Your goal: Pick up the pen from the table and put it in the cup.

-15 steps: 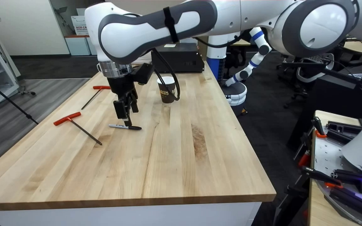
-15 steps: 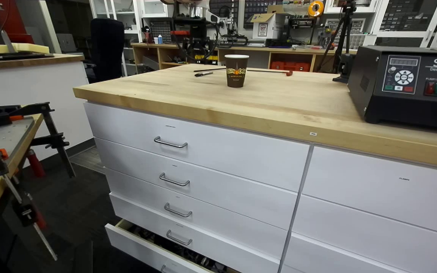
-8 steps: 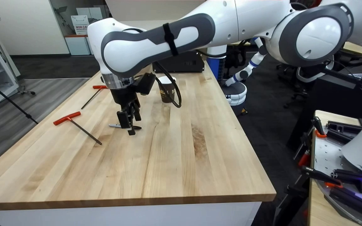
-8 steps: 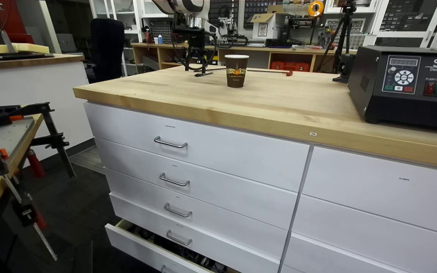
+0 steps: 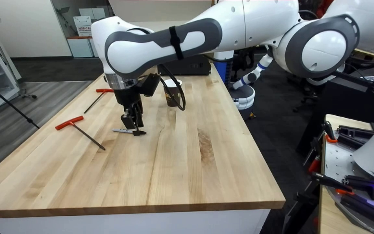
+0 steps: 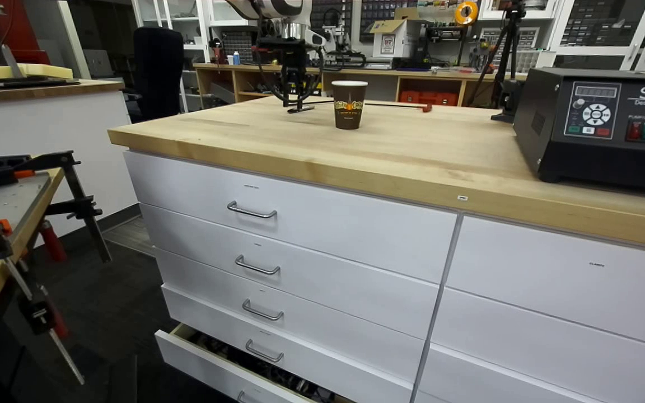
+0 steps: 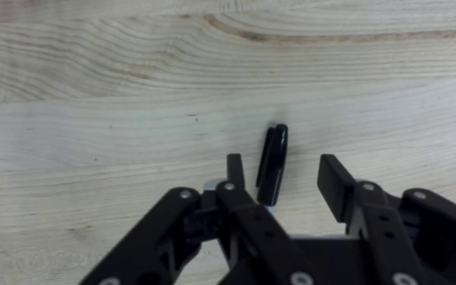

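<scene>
The slim pen [image 7: 275,166], glossy black at its rounded cap and pale along the barrel, lies on the counter [image 5: 180,169] of planked, grained wood, between the blocky fingers [image 7: 333,186] of the hand [image 7: 282,173], which is partly open; apart from them the tapered brown paper cup [image 6: 349,107] stands upright and two red T-handled tools [image 5: 69,122] lie

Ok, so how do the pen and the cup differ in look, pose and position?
Pose: the pen lies flat; the cup stands upright.
Look: the pen is slim, with a pale barrel and black cap; the cup is dark brown, with a pale rim.
Position: the pen is in the gap of the open gripper; the cup stands apart from it.
Both rest on the table.
</scene>
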Tool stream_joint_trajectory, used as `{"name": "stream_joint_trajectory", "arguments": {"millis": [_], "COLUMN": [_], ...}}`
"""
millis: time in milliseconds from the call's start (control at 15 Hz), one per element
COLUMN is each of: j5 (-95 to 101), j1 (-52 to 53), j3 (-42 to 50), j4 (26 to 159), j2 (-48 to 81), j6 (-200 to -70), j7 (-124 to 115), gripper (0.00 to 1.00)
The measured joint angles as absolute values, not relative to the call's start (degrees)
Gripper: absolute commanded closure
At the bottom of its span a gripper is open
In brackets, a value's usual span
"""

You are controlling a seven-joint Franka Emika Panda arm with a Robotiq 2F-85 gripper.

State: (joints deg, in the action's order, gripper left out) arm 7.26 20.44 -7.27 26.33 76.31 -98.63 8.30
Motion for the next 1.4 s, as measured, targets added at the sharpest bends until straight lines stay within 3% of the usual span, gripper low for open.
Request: {"name": "stream_joint_trajectory", "arguments": {"millis": [67, 133, 200, 467, 533, 600, 733, 1200, 1400], "j5": [7.23, 7.21, 7.17, 7.14, 7.01, 7.00, 6.90, 6.83, 6.84], "j1": [20.47, 20.48, 20.48, 20.49, 20.58, 20.63, 20.95, 21.88, 21.89], "j3": [-7.04, -6.89, -6.79, -6.86, -6.84, -6.93, -6.97, -7.22, -7.22], "j4": [25.46, 24.66, 24.03, 24.14, 23.94, 24.00, 23.91, 23.62, 23.61], "j2": [76.63, 76.98, 77.33, 77.62, 77.84, 78.01, 78.54, 78.93, 78.74], "j6": [-98.42, -98.20, -97.93, -97.87, -97.71, -97.88, -97.86, -98.12, -98.10], "j7": [8.30, 8.30, 8.30, 8.30, 8.30, 8.30, 8.30, 8.28, 8.29], "gripper": [0.51, 0.37, 0.36, 0.11, 0.11, 0.48, 0.46, 0.92, 1.00]}}
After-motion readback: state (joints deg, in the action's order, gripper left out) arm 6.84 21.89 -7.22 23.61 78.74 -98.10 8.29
